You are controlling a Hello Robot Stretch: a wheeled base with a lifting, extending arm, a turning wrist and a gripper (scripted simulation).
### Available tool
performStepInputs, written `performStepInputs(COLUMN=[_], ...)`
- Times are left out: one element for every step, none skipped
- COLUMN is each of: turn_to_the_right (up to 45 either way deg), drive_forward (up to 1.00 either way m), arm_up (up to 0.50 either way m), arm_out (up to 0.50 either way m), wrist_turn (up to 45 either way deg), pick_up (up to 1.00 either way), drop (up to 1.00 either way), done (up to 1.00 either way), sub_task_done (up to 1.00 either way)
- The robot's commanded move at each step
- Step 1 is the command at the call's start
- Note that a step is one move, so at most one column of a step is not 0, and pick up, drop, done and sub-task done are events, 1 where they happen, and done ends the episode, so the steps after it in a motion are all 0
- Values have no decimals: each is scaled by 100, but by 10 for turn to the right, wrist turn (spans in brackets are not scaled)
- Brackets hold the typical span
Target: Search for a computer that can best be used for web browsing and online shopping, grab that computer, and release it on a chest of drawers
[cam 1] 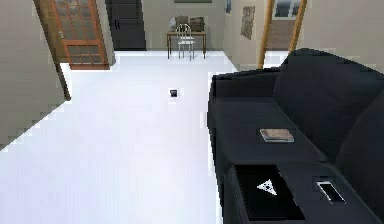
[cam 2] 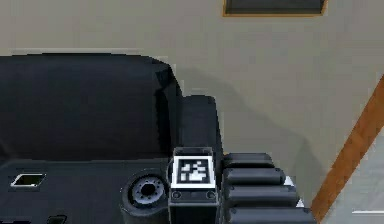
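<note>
I judge the search to be over and the grab to be the step in hand. The computer [cam 1: 266, 190], a flat black slab with a white mark on its lid, lies on the seat of the dark sofa [cam 1: 320, 90] at the forward view's lower right; it looks closed, as far as I can make out. A phone [cam 1: 330, 190] lies just beside it to the right; a book [cam 1: 276, 135] lies farther along the seat, apart from both.

In the arm side view the arm [cam 2: 250, 185] reaches out over that same sofa; its white marker square [cam 2: 195, 170] stands at the end, with the claw [cam 2: 142, 193] just right of it. The claw's far end shows against the wall; I cannot tell how wide it stands, nor whether it has hold of anything.

Next, as I read it, the claw must be brought onto the computer itself. The slab is thin and lies flat, so I expect it wants taking by an edge; the phone sits close enough to be knocked. After that comes lifting clear and driving off to find a chest of drawers; a small dark thing [cam 1: 175, 94] on the white floor [cam 1: 110, 150] is one to steer round.
</note>
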Motion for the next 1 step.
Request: performStepInputs(turn_to_the_right=[0], drive_forward=[20], arm_up=[0], arm_out=[0], wrist_turn=[0], pick_up=[0], drop=[0], done=[0], sub_task_done=[0])
